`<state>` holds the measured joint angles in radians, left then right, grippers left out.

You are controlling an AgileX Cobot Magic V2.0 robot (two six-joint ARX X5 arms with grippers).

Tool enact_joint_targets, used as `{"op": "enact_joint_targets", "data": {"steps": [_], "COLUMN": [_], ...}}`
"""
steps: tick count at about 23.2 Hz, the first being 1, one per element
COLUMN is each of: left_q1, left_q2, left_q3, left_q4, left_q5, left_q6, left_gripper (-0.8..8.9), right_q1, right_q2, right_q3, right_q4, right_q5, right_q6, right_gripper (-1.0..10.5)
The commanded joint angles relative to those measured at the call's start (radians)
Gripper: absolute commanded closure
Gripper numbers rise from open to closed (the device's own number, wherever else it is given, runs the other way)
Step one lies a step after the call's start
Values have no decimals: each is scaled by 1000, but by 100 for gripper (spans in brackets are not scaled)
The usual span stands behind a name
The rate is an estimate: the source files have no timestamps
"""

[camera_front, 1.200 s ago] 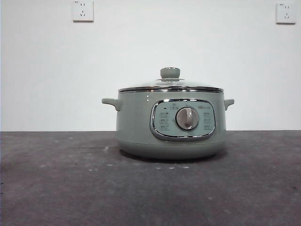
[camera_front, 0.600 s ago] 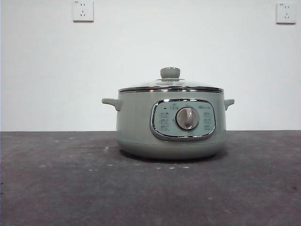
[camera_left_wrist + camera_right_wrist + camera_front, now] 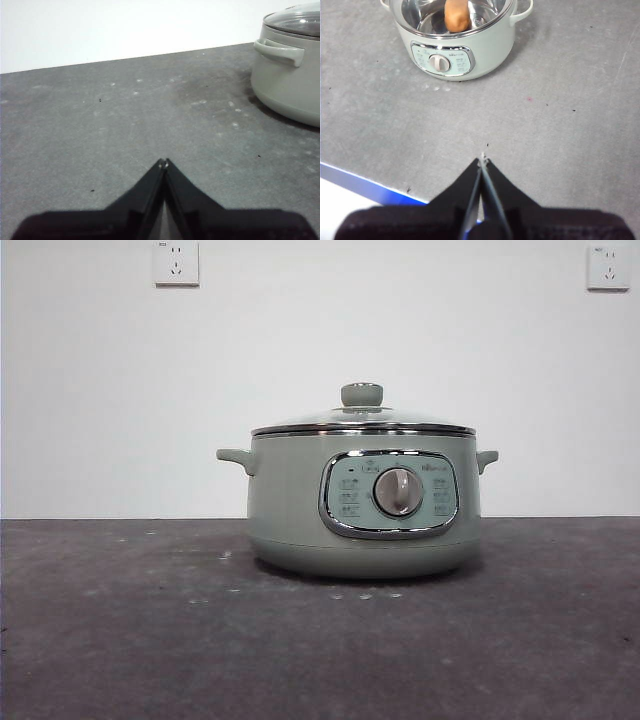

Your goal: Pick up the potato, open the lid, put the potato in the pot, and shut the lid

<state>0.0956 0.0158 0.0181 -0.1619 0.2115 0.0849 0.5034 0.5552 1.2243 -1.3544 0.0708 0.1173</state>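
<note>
The left pincer (image 3: 163, 162) hangs low over the grey, speckled tabletop (image 3: 125, 125), its two black jaws pressed together to a single point and holding nothing. Well apart from it stands the pale green pot (image 3: 287, 82), partly cut off by the frame, one side handle showing. The glass lid (image 3: 295, 22) sits on its rim. A white wall lies beyond.

we cannot read any words. the pot (image 3: 290, 502) has a panel (image 3: 389, 493) with tiny marks and little signs around the dial (image 3: 398, 491), but they are too small and blurry for us to read.
</note>
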Motion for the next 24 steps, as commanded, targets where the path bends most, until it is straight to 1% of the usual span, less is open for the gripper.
{"op": "enact_joint_targets", "data": {"steps": [1,2,3,4,5,6,8,11,14,16,21,24], "left_q1": [2,2,2,2,2,2,2,2,2,2,2,2], "left_q2": [0,0,0,0,0,0,0,0,0,0,0,0], "left_q3": [-10,-10,-10,-10,-10,-10,-10,-10,-10,-10,-10,-10], "left_q4": [9,9,9,9,9,9,9,9,9,9,9,9], "left_q5": [1,1,1,2,1,1,1,1,1,1,1,1], "left_q6": [-6,-6,-6,-6,-6,-6,-6,-6,-6,-6,-6,-6], "left_gripper": [817,817,817,817,817,817,817,817,817,817,817,817], "right_q1": [0,0,0,-6,-22,-54,-158,-332,-453,-497,-528,-531], "right_q2": [-2,-2,-2,-3,-9,-16,-44,-130,-248,-326,-429,-475], "right_q3": [-6,-6,-6,-6,-6,-6,-6,-55,-235,-403,-718,-883], "right_q4": [-24,-24,-19,-6,1,5,63,283,557,722,1005,1130], "right_q5": [1,1,19,66,119,151,148,125,59,13,7,7], "right_q6": [10,10,-14,-75,-113,-126,-148,-149,-148,-148,-145,-144], "right_gripper": [946,946,946,946,946,946,946,946,946,946,946,946]}}
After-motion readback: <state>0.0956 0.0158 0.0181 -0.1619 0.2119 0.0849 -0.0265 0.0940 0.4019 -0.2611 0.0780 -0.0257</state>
